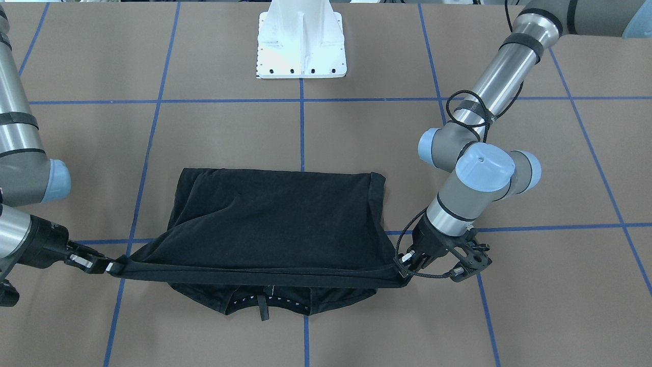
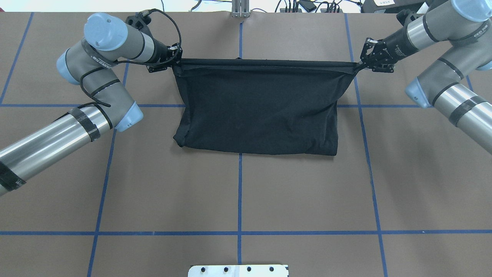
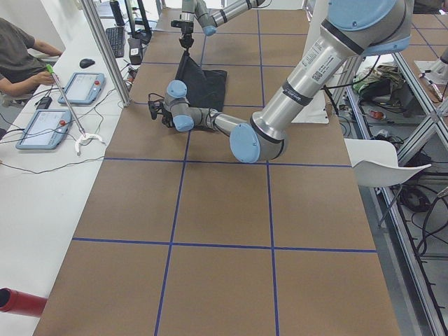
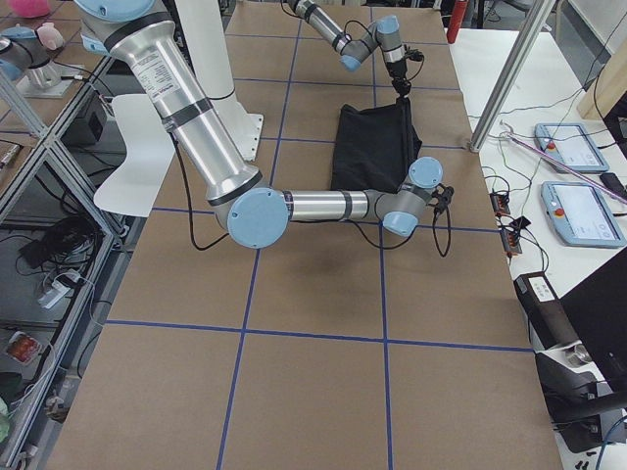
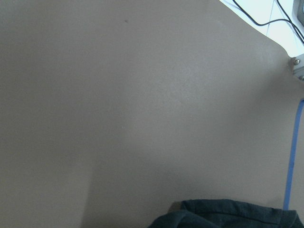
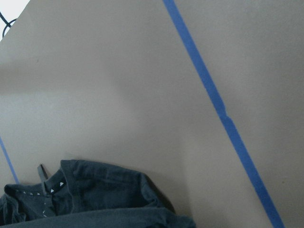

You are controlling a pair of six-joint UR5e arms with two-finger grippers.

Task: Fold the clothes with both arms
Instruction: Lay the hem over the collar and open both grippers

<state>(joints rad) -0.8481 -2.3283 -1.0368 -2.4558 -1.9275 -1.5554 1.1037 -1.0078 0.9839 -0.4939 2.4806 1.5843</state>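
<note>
Black shirt point(image 2: 257, 111) stretches taut between left tool point(image 2: 173, 64) and right tool point(image 2: 360, 65), both clamped on its corners.

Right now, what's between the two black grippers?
Only the black fabric T-shirt: its taut edge spans from the black left gripper to the black right gripper, clearest in the overhead view.

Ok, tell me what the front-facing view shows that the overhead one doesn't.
Only front-facing: the collar, with a white dotted strip inside, peeking out under the stretched edge, and the whole white base. Only overhead: cables past the table's far edge; the base is just a sliver at the bottom. Both: the black shirt pulled taut between the left fingers and right fingers, each shut on a corner, over the brown table with blue tape lines.
</note>
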